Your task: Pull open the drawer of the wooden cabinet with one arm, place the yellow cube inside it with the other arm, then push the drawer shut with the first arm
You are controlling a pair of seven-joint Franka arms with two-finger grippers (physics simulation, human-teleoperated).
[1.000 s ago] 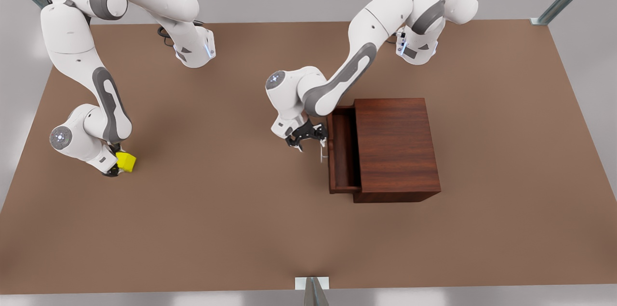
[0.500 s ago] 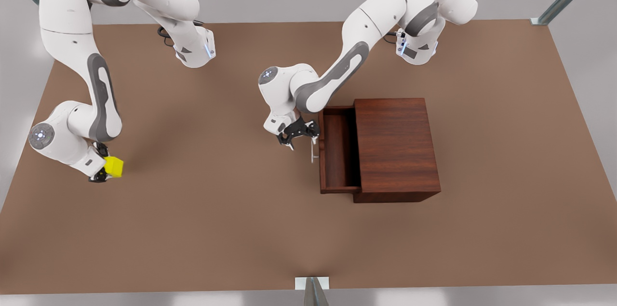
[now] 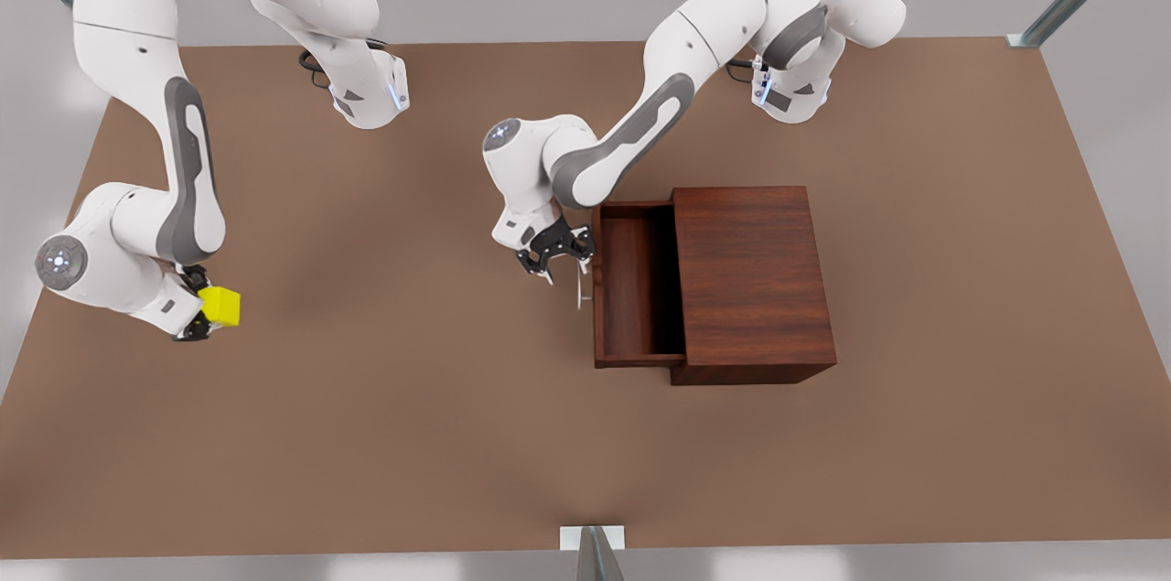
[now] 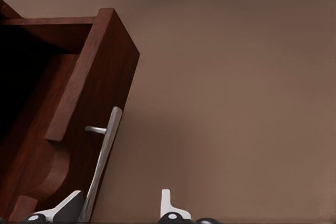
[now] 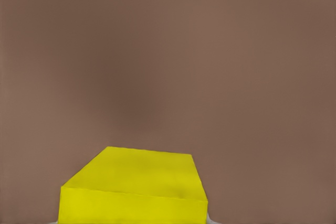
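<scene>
The wooden cabinet [image 3: 752,284], dark reddish-brown with horizontal grain, sits on the table [image 3: 412,435]. Its drawer [image 3: 631,288] stands pulled out; the left gripper [image 3: 558,259], fingers apart, straddles the silver handle [image 4: 102,161]. The right gripper [image 3: 197,320] clamps the plain yellow cube [image 3: 220,306] at the front view's left.

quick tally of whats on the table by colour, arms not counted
yellow: 1, the yellow cube, held in the right claw
dark reddish-brown wood: 2, the wooden cabinet and its pulled-out drawer, whose silver handle sits between the left claw fingers
total: 3
</scene>
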